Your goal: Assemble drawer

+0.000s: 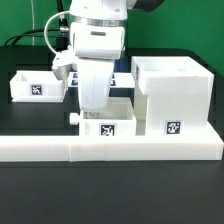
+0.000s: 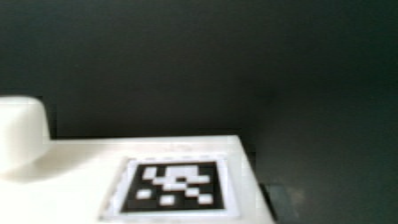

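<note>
Arm: I see the white arm [image 1: 95, 40] coming down over the middle of the black desk [image 1: 30, 195], with its wrist above the middle tray.
Jaws: they reach down at the middle tray's far side, towards the exterior view's left. The tips merge with the white plastic, so I cannot tell how wide they stand or whether they have hold of anything.
Middle tray: the middle tray [image 1: 118, 112] is shallow and white and sits just behind the border wall. It has a square tag [image 1: 107, 127] on its near face and a round knob [image 1: 75, 117] sticking out towards the exterior view's left.
Housing: the housing [image 1: 172, 92] is a tall open-topped cube on the exterior view's right, just beside the middle tray. Its own tag is low on the near face.
Left tray: the left tray [image 1: 40, 86] lies farther back on the exterior view's left, well apart from the housing, with its tag facing me.
Border wall: the border wall [image 1: 110, 150] is long and low and runs along the near side.
Wrist view: I see a blurred tag on a flat white surface [image 2: 80, 165] with dark desk beyond. I cannot identify the pale rounded shape [image 2: 18, 135] at the edge.
</note>
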